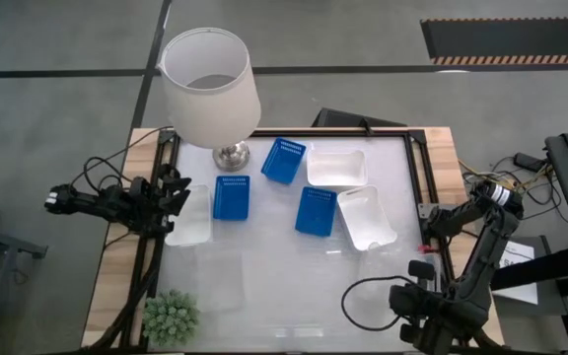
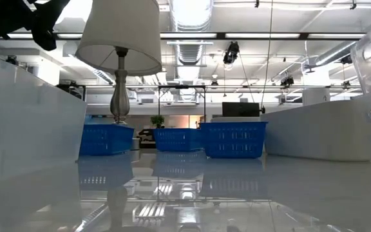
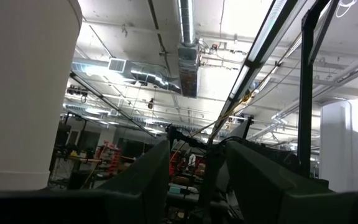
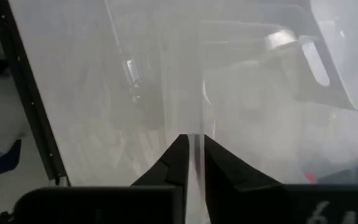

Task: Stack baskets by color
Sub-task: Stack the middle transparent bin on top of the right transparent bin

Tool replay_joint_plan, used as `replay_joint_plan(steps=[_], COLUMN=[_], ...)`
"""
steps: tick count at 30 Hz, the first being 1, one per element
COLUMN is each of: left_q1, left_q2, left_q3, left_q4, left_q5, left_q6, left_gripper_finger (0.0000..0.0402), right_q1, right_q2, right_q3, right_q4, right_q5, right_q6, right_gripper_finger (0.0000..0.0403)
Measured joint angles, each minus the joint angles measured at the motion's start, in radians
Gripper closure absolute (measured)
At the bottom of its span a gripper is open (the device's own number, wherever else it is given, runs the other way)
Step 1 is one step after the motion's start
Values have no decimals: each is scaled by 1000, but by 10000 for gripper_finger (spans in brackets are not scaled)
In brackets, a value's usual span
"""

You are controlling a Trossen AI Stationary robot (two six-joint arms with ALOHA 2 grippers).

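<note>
Three blue baskets (image 1: 283,160) (image 1: 232,196) (image 1: 316,210) stand apart on the white table. Two white baskets (image 1: 336,168) (image 1: 367,217) sit right of them, and a third (image 1: 189,217) lies at the left. A clear basket (image 1: 220,278) rests faintly visible near the front. My right gripper (image 1: 420,264) points down at the table's right edge, shut on another clear basket (image 4: 247,81). My left gripper (image 1: 171,192) waits open at the left edge beside the lamp, its fingers (image 3: 197,180) tilted upward with nothing between them. My right gripper pinches a thin clear wall of the basket (image 4: 196,146) between its two fingers, coming from above and pointing down. The wall stands edge-on in the narrow gap. The basket spreads out below the fingers; its handle slot (image 4: 319,62) shows beyond them.
A table lamp with a white shade (image 1: 210,84) stands at the far left. A small green plant (image 1: 171,316) sits at the near left corner. The table's black frame (image 1: 417,177) and loose cables (image 1: 363,296) run along the right side.
</note>
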Motion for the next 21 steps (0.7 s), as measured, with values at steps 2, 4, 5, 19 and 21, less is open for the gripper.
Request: replay_joint_plan(steps=[2,4,5,19,21], left_q1=[0,0,0,0,0], left_q2=[0,0,0,0,0], left_q3=[0,0,0,0,0], left_q4=[0,0,0,0,0], left_q5=[0,0,0,0,0], left_q6=[0,0,0,0,0], left_gripper_finger=[259,259,259,259,259], right_q1=[0,0,0,0,0], right_q2=[0,0,0,0,0], right_q3=[0,0,0,60,87], right_q4=[-2,-6,-4,-7,-6], right_q5=[2,3,4,2,15], right_q6=[15,30,33,18,13], right_gripper_finger=[360,340,330,278,279])
